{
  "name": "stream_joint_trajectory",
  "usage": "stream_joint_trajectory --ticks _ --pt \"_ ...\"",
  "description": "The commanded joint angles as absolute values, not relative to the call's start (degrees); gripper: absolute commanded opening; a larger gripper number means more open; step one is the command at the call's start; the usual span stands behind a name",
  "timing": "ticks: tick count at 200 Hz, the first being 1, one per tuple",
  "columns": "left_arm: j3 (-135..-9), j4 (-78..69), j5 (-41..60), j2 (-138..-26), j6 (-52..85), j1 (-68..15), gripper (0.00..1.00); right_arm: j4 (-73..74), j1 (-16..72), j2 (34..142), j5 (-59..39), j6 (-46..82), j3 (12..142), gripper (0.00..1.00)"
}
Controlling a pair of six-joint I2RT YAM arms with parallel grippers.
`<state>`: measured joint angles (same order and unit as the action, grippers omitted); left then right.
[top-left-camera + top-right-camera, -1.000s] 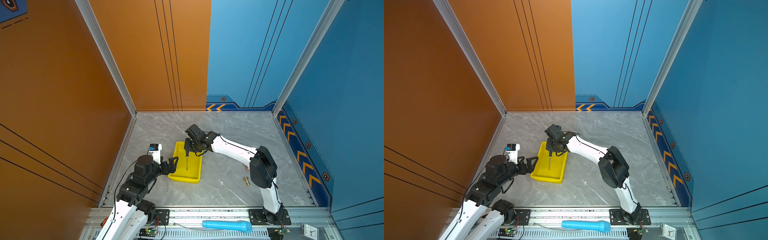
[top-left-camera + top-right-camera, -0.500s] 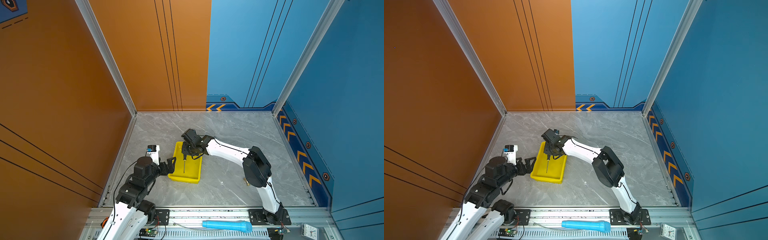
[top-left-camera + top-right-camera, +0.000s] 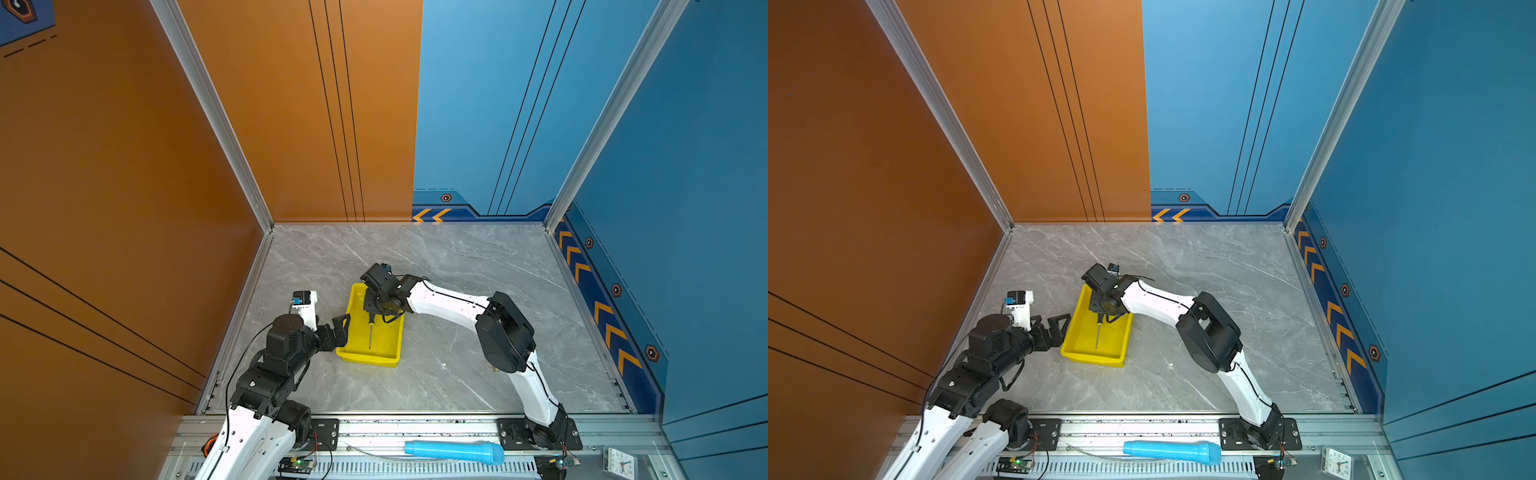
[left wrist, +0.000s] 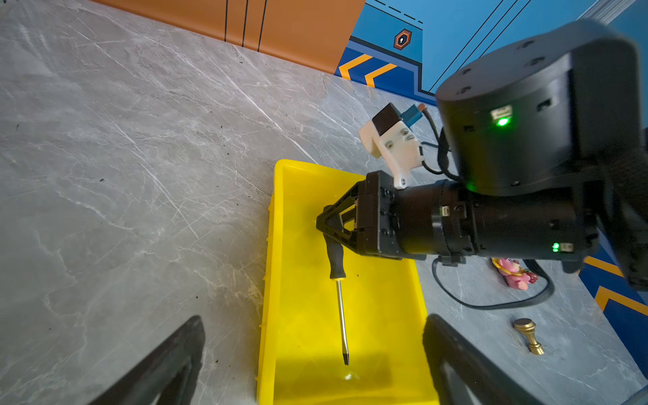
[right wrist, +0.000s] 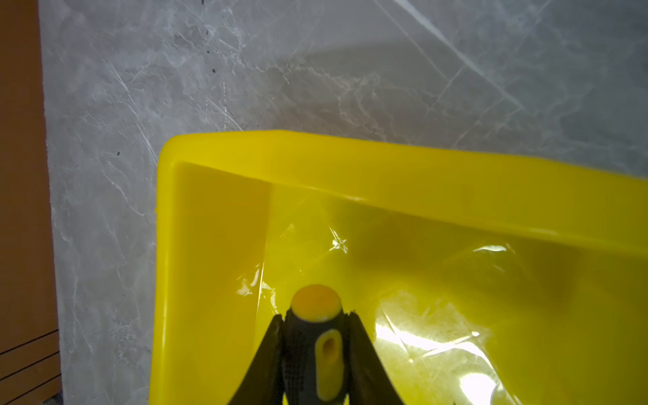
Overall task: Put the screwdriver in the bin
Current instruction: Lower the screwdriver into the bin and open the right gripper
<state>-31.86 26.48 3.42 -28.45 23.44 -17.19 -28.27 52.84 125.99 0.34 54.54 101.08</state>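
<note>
Bright yellow bin (image 4: 380, 315), grey bench (image 3: 436, 266) veined with white. The screwdriver (image 5: 315, 336) has a black handle with yellow patches (cap yellow too) and a silver shaft. Behind, an orange wall (image 3: 291, 104) and a blue wall (image 3: 478, 104).

Your two top views look steeply down from high above the arms' bases, far off, both taking in the whole counter (image 3: 457, 257) and the right claw (image 3: 370, 312). Your left wrist view faces that claw's side from nearby; your right wrist view looks along it, very close. Both share the screwdriver (image 4: 335, 261) and bin (image 4: 382, 315).
</note>
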Motion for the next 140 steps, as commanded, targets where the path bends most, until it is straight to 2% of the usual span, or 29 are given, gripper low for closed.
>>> stream_joint_trajectory --ticks 1,100,124,140 --pt "-31.03 26.59 3.44 -28.12 23.46 -16.87 0.98 -28.04 53.18 127.13 2.96 56.01 100.48 0.00" --pt "-30.75 26.25 2.91 -28.10 23.27 -17.00 0.98 -28.04 53.18 127.58 4.31 56.25 97.83 0.02" --pt "-30.53 26.52 1.90 -26.64 23.50 -17.37 0.98 -28.04 53.26 127.78 3.97 56.93 97.47 0.07" --pt "-30.76 27.12 0.93 -26.20 23.47 -18.22 0.98 -28.04 53.35 128.28 3.24 57.37 97.91 0.14"
